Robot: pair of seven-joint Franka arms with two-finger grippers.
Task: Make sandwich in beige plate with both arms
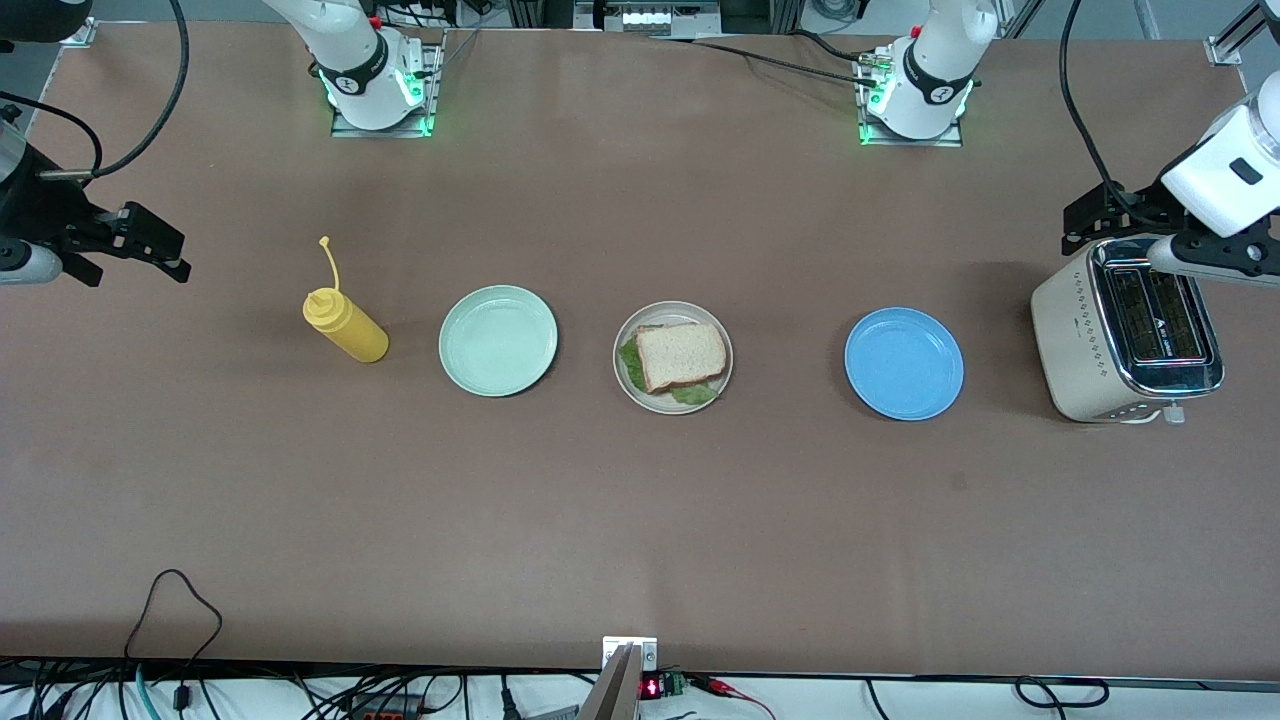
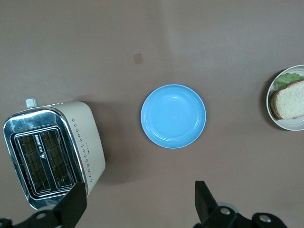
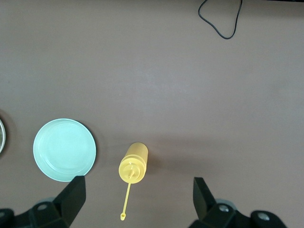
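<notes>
- I see the sandwich [image 1: 681,357] assembled on the beige plate [image 1: 626,372], lettuce [image 1: 629,358] poking out, between the mint-green plate [image 1: 498,340] and the blue plate [image 1: 903,362].
- My left gripper [image 2: 140,202] hangs with fingers spread and empty above the toaster [image 1: 1125,330].
- My right gripper [image 3: 137,199] is likewise released, above the table's end near the yellow squeeze bottle [image 1: 345,324].
- Toaster lettering is unreadable.

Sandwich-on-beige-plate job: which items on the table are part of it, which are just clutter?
Part of the job:
- sandwich, toast over lettuce, on the plate
- beige plate, between the other two plates
- left gripper, open, over the toaster
- right gripper, open, near the bottle

Just lying about:
- mint-green plate
- blue plate
- yellow squeeze bottle
- toaster
</notes>
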